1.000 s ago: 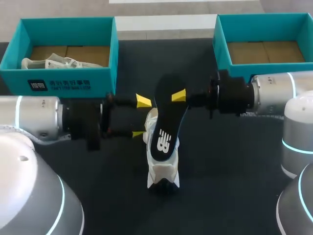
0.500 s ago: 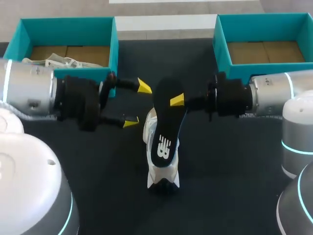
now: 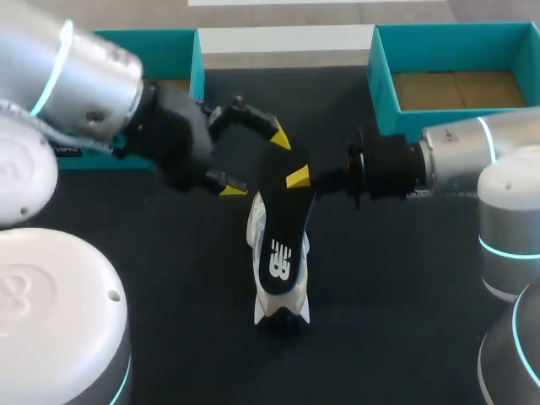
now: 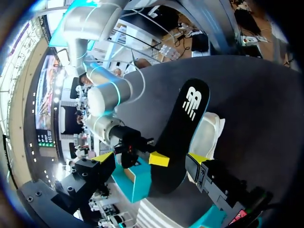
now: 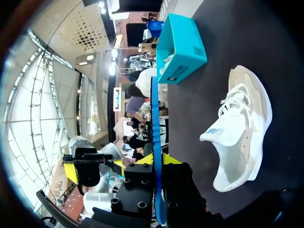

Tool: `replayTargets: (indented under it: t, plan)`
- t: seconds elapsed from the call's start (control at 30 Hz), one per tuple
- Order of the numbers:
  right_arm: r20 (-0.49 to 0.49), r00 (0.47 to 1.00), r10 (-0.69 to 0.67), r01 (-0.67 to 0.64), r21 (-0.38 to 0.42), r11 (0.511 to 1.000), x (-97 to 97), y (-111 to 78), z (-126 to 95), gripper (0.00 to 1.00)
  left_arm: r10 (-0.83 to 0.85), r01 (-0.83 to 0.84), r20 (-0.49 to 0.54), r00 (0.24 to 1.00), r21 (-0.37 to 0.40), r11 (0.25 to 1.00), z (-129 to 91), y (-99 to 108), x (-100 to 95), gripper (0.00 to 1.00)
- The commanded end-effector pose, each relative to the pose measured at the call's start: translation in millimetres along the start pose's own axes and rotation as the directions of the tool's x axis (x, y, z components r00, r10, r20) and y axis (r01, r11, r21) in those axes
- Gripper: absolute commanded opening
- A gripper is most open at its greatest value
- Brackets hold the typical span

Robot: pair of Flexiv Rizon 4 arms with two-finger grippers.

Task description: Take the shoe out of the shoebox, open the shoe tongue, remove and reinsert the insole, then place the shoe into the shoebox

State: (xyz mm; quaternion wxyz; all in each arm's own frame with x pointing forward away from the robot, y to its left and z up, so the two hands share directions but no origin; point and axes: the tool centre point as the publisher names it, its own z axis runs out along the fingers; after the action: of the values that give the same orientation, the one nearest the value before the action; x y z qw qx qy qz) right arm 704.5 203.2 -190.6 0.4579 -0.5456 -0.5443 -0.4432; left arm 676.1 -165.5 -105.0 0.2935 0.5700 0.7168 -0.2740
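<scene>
Shoebox [image 3: 191,59] sits far left, partly behind your left arm. Left gripper [image 3: 256,163] is wide open and grips nothing, insole [image 3: 283,228] end between its fingers. Shoe [image 3: 283,297] is mid-table beneath the insole. Right gripper [image 3: 297,177] is clamped on the insole.

Black insole [image 4: 183,128] pinched by right gripper [image 4: 160,159], its end between left gripper's [image 4: 149,157] spread jaws, white shoe [image 4: 207,135] beneath
</scene>
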Motion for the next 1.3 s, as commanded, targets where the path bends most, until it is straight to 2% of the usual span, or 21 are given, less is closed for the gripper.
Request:
replayTargets:
  t: [0.03, 0.33, 0.63, 1.3]
  plan:
    - [0.004, 1.000, -0.005, 0.005, -0.006, 1.000, 0.8, 1.4, 1, 0.00, 0.079, -0.071, -0.483, 0.872, 0.036, 0.997, 7, 7, -10.8, 1.00]
    - [0.004, 1.000, -0.003, 0.003, -0.008, 1.000, -2.6, 4.7, 3, 0.00, 0.172, -0.143, -0.575, 0.800, 0.095, 0.985, 3, 12, -17.5, 1.00]
    - [0.002, 1.000, 0.000, 0.000, -0.002, 1.000, -4.0, 9.5, 6, 0.00, 0.184, -0.174, -0.651, 0.737, 0.081, 0.981, 1, 17, -17.4, 1.00]
    - [0.007, 1.000, -0.001, 0.001, 0.005, 1.000, -3.9, 13.9, 10, 0.00, 0.175, -0.162, -0.665, 0.726, 0.081, 0.983, -2, 23, -15.2, 1.00]
